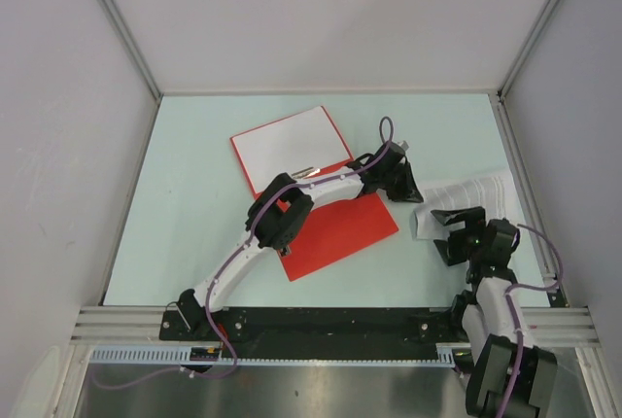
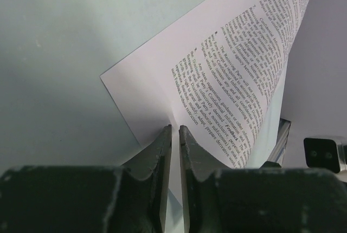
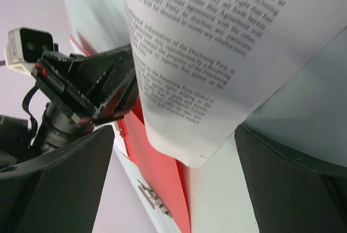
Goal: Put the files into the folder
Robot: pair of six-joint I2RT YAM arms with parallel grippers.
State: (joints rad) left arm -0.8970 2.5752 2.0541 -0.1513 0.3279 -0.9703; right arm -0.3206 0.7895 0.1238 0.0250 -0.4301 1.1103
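While one sheet point(image 1: 287, 141) seems to be lying in the folder point(image 1: 340, 233), I'm pinching the next sheet point(image 2: 233, 70) in my left gripper point(image 2: 175, 130); right gripper point(image 1: 449, 231) is gaping.

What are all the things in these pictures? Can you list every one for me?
folder: one, bright red, lying open in the middle of the table, under the left arm.
white sheet: one, white, lying on the folder's far half.
printed sheet: at least one, white with black text, right of the folder, partly lifted.
metal clip: one, silver, inside the folder.
table: one, pale green, with grey walls around it.
left gripper: one, black, pinched shut on the printed sheet's edge.
right gripper: one, black, wide open, by the printed sheet's near edge.
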